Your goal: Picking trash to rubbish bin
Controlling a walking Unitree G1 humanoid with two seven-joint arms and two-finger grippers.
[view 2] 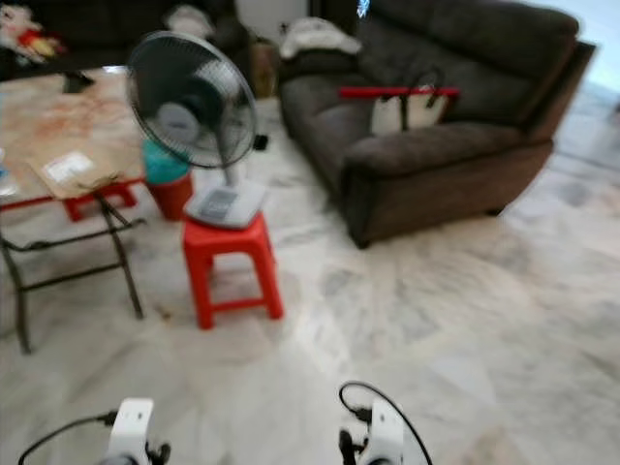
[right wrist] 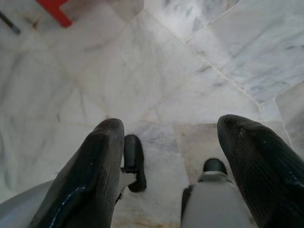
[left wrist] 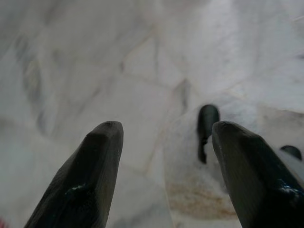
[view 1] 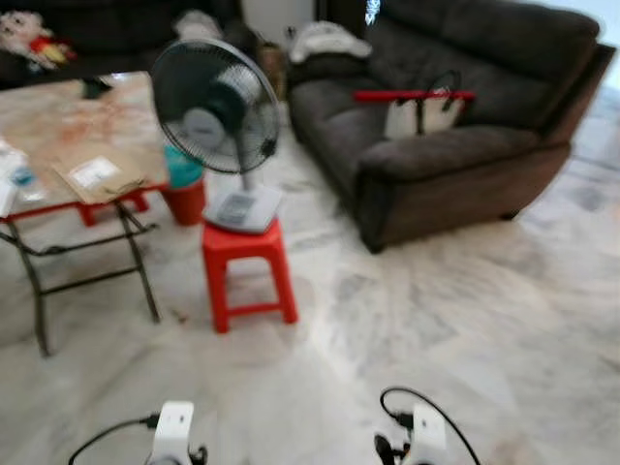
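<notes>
Both arms low, living room ahead, view blurred.
Left gripper (left wrist: pixel 164 142) and right gripper (right wrist: pixel 166 142) hang over the marble floor (view 1: pixel 436 329), fingers spread wide, holding nothing. A fan (view 1: pixel 218 111) stands on a red stool (view 1: pixel 247 271) beside the table (view 1: pixel 68 136); sofa (view 1: pixel 446 126) behind. Which item is trash, I cannot tell; the bin is beside the table, behind the stool.

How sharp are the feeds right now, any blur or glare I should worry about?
Left and right eye views: soft all over, the fan and sofa smeared. Left wrist view: floor hazy, left gripper fingers clearer. Right wrist view: sharpest, marble floor veins crisp. No strong glare.
</notes>
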